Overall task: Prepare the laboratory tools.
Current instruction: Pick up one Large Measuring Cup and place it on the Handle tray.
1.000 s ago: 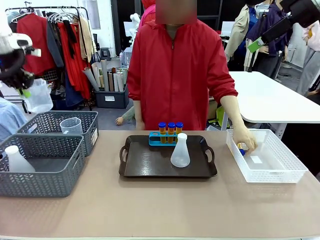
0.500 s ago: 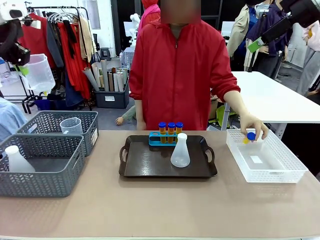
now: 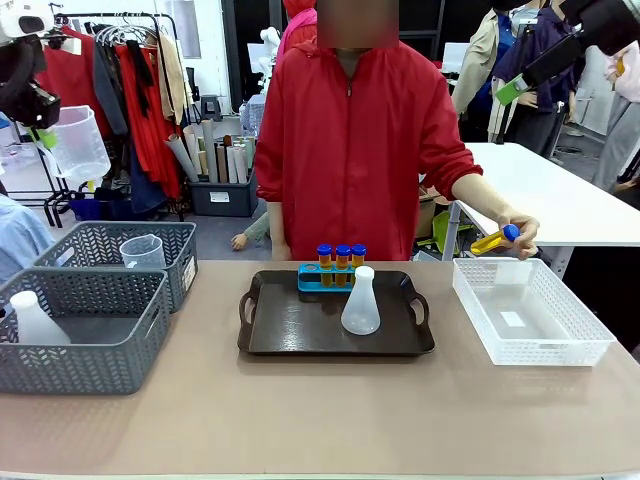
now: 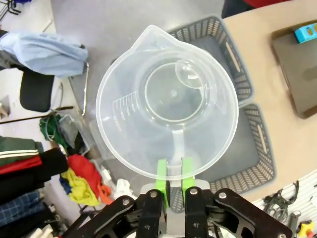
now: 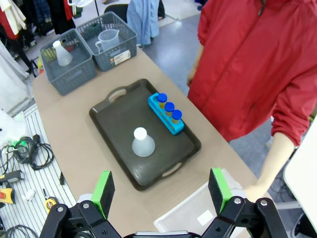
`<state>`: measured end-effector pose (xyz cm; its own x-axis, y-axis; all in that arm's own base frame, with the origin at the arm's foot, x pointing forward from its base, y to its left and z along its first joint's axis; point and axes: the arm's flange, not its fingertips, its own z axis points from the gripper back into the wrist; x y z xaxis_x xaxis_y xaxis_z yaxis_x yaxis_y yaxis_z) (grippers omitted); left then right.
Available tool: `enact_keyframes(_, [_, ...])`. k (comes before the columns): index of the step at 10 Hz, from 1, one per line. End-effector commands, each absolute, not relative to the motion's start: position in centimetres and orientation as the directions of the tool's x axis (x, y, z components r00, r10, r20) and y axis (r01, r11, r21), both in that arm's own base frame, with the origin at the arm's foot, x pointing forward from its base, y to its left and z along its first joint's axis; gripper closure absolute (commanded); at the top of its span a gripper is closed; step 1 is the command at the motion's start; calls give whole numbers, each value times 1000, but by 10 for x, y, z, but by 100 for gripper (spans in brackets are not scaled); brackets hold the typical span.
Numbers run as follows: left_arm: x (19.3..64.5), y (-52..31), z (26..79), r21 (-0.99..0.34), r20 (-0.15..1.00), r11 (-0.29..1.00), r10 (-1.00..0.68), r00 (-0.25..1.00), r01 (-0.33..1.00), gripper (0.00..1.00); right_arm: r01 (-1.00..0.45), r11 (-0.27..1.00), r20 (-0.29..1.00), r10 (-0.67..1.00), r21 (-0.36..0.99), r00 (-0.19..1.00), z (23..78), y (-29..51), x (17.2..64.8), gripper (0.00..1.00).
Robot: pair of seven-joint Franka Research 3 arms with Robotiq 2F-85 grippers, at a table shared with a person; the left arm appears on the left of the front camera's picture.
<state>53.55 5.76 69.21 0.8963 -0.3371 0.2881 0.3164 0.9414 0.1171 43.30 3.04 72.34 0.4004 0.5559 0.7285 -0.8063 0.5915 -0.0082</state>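
Left claw (image 4: 174,176): green pads together on the handle of the clear measuring beaker (image 4: 168,104). It is held high, out past the left edge of the surface (image 3: 320,420), mouth towards the wrist camera. Below it I see floor and the two grey mesh baskets (image 4: 233,54).

Right claw (image 5: 161,191): fingers wide apart, nothing between them, hanging high to the right of the tray (image 5: 119,124).

On the tray: three blue-capped tubes (image 3: 341,254) upright in the blue tube rack (image 3: 312,282), with the conical flask (image 3: 360,305) just in front of the rack. The person's hand (image 3: 522,240) holds the fourth tube (image 3: 495,240) tilted above the white lattice bin (image 3: 530,345).

Risks, as I judge them:
- The grip is on the handle only. The beaker could pivot or slip there, and from this spot it would drop to the floor or into a basket, not onto the surface.
- The flask looks light and narrow-necked. A beaker brought in low from the left could tip it against the rack.
- The person seems likely to carry the fourth tube to the rack. If I bring the beaker over the tray at the same time, arm and hand may meet there.
- The beaker hides the drop zone from the left wrist camera, so I should judge placement from the front view.
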Motion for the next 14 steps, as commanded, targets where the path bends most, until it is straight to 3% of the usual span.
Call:
enact_keyframes(1, [533,57,692,119,293,941,-337,895,315,100,-813,582,736,553,-6,390,725,30,433,0])
enact_keyframes(3, [536,58,692,117,288,941,-337,896,316,100,-813,582,736,553,-6,390,725,30,433,0])
enact_keyframes(6, [512,35,739,191,321,886,-462,827,421,100,-813,582,736,553,-6,390,725,30,433,0])
enact_keyframes(14, [463,-80,802,346,379,625,-776,505,700,100,-813,582,736,553,-6,390,725,30,433,0])
